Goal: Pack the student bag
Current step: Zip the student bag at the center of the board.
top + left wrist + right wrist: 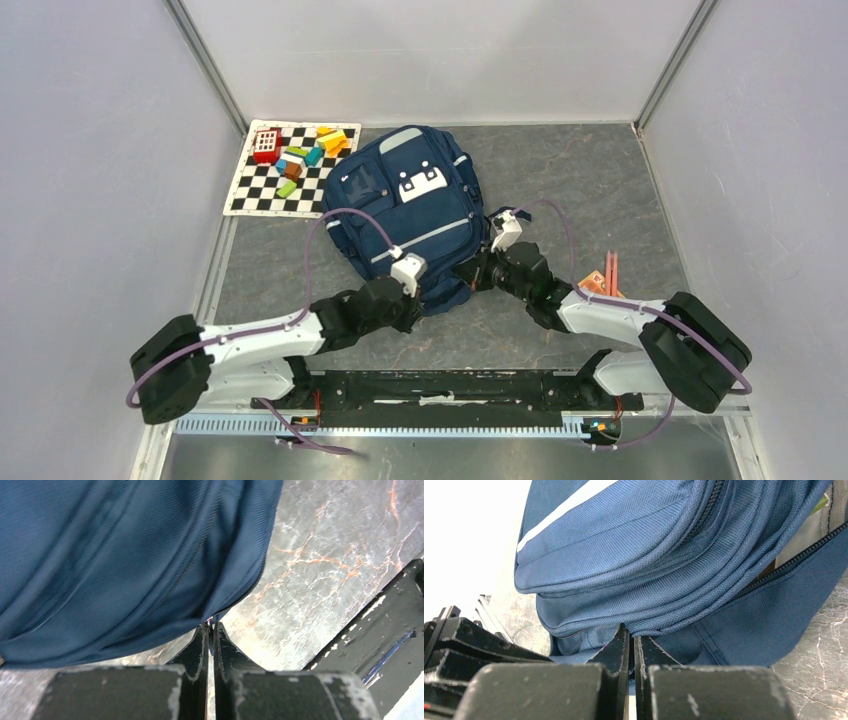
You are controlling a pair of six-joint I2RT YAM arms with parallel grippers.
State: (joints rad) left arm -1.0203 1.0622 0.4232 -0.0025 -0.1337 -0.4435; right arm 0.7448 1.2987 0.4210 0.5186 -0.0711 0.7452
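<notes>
Student bag (pixel 410 215) lies flat mid-frame on the bench (pixel 600 180), with both arms at its lower edge. Left hand (pixel 210 630) is pressed together on the hem. Right hand (pixel 630 632) pinches a seam fold beside a partly open zip. Coloured blocks (pixel 305 152) sit on the checkered mat (pixel 250 195), upper left. Packing looks barely begun.

Coloured blocks (pixel 299 153) lie on a chequered mat (pixel 250 196).

text readable: none | student bag (pixel 420 225): white patch (pixel 421 186) too small to read | checkered mat (pixel 255 195): no legible marks | wrist views: no lettering
</notes>
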